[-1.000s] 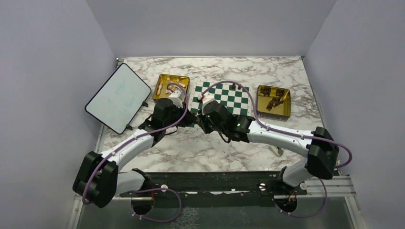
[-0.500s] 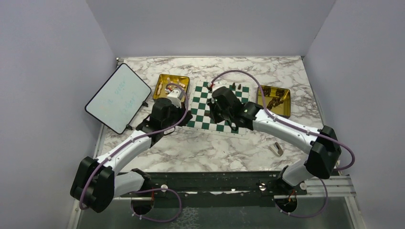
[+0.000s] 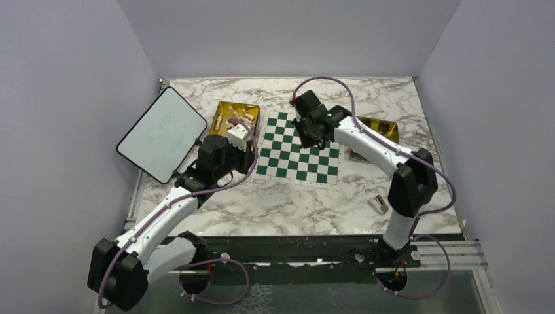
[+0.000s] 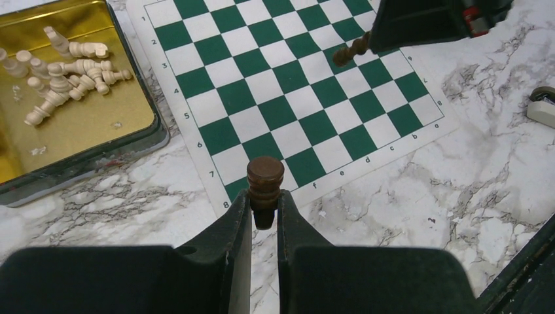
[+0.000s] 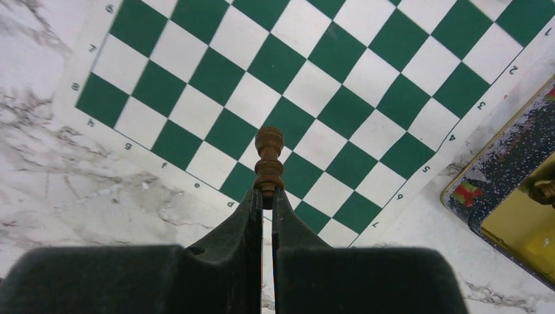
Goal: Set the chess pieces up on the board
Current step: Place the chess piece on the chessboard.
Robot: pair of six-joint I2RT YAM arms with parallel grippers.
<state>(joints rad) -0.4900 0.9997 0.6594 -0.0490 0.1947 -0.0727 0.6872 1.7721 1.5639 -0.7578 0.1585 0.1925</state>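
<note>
The green-and-white board lies mid-table, and its visible squares are bare. My left gripper hovers by the board's left corner, between it and the left tray. In the left wrist view the left gripper is shut on a dark brown chess piece above the corner marked 8. My right gripper hangs over the board's far half. It is shut on a slimmer brown piece, also seen as the brown piece from the left wrist. Several cream pieces lie in the left tray.
A gold tray sits left of the board. Another gold tray sits right of it, partly under the right arm. A white tablet lies at the far left. A small grey block rests on the marble near the right arm.
The right arm swung from the board's near-left corner across to its far half, carrying its brown piece. The left gripper drew back slightly to the left.
</note>
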